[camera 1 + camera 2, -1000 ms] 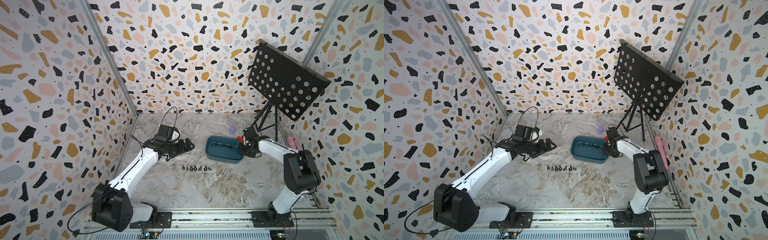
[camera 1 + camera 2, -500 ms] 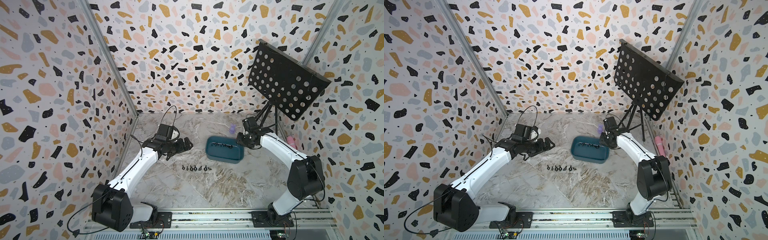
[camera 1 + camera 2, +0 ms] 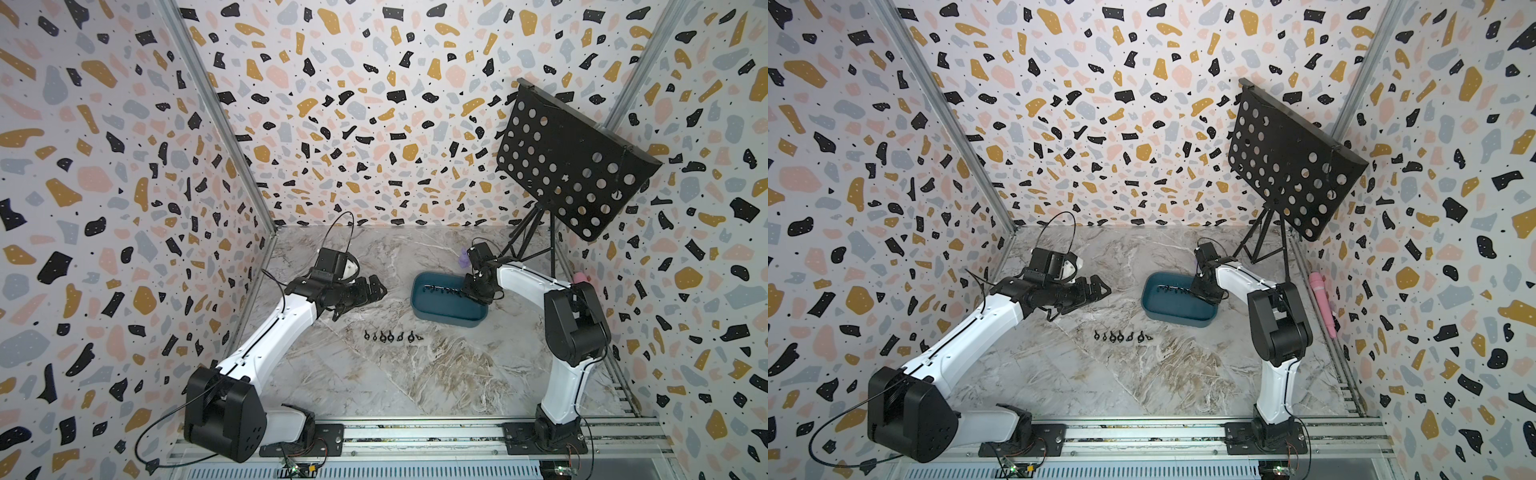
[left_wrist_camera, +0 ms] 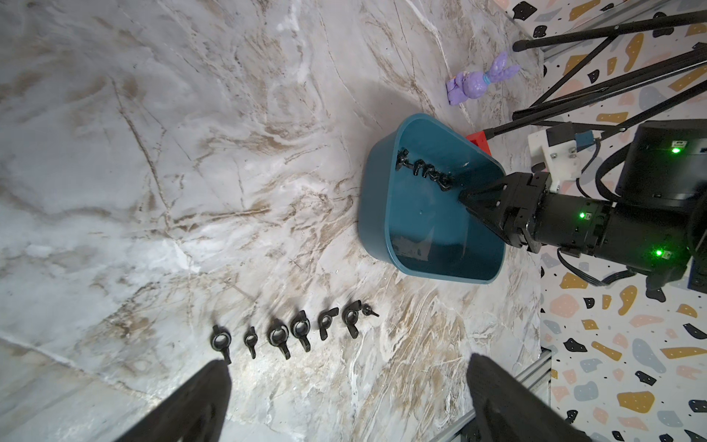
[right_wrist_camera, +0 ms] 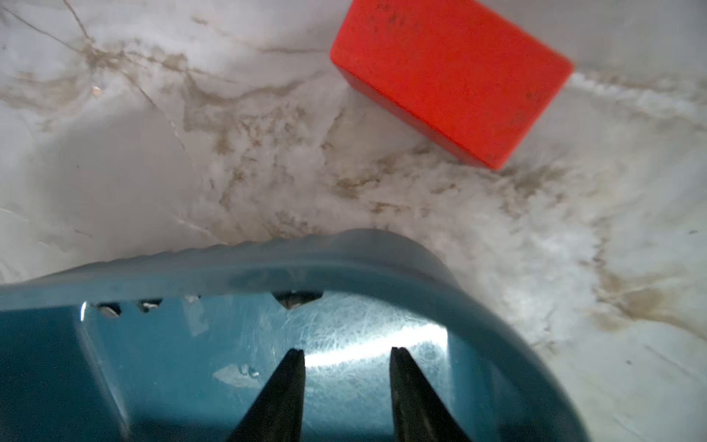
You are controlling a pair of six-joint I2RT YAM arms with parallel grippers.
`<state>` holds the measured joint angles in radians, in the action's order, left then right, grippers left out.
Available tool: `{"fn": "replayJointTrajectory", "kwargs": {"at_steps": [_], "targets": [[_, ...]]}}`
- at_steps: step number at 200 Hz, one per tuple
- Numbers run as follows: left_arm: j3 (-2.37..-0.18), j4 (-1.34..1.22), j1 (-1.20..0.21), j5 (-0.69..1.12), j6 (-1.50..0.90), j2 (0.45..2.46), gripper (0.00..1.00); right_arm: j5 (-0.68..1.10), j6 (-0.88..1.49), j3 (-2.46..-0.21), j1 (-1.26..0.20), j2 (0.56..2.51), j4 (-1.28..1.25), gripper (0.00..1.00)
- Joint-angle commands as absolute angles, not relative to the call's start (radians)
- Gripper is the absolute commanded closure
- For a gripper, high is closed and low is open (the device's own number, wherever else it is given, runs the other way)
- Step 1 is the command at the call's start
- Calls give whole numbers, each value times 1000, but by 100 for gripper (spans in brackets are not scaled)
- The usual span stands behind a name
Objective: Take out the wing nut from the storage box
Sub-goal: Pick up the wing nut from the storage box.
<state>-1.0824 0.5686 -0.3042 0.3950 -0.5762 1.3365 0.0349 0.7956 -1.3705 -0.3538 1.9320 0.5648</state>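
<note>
The storage box (image 3: 444, 318) (image 3: 1175, 318) is a teal tub right of the table's middle. A row of several black wing nuts (image 3: 440, 289) (image 4: 424, 170) lies along its far inner side. My right gripper (image 3: 467, 293) (image 5: 346, 350) reaches down into the box's right end, just beside that row. Its jaws stand partly open over the bare box floor with nothing between them. In the right wrist view the box rim (image 5: 267, 264) partly hides the nuts. My left gripper (image 3: 380, 291) (image 4: 346, 361) hovers left of the box, wide open and empty.
Several more wing nuts (image 3: 390, 336) (image 4: 294, 329) lie in a row on the marble in front of the box. A red block (image 5: 451, 76) and a purple toy bunny (image 4: 474, 82) sit behind the box. A black music stand (image 3: 573, 166) fills the back right; a pink object (image 3: 1323, 299) lies by the right wall.
My right gripper lifted and swung back from the box's right edge, then came down inside its right end, and its jaws narrowed a little. The left arm has barely moved.
</note>
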Motion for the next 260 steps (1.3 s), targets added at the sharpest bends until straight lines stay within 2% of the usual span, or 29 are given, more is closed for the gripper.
{"fn": "replayJointTrajectory", "kwargs": {"at_steps": [1, 61, 125, 175, 211, 260], "targets": [[-1111, 562, -308, 414, -561, 1346, 0, 38, 834, -1423, -356, 1938, 555, 59], [-1119, 562, -308, 420, -558, 1361, 0, 58, 846, -1468, -356, 1998, 558, 60], [-1126, 563, -308, 423, -555, 1374, 0, 69, 865, -1437, -356, 2009, 540, 67], [-1126, 561, -308, 424, -554, 1377, 0, 65, 865, -1422, -356, 2025, 536, 69], [-1124, 564, -308, 425, -554, 1374, 0, 65, 862, -1407, -356, 2017, 523, 83], [-1127, 564, -308, 426, -558, 1372, 0, 59, 840, -1379, -355, 1957, 506, 94]]}}
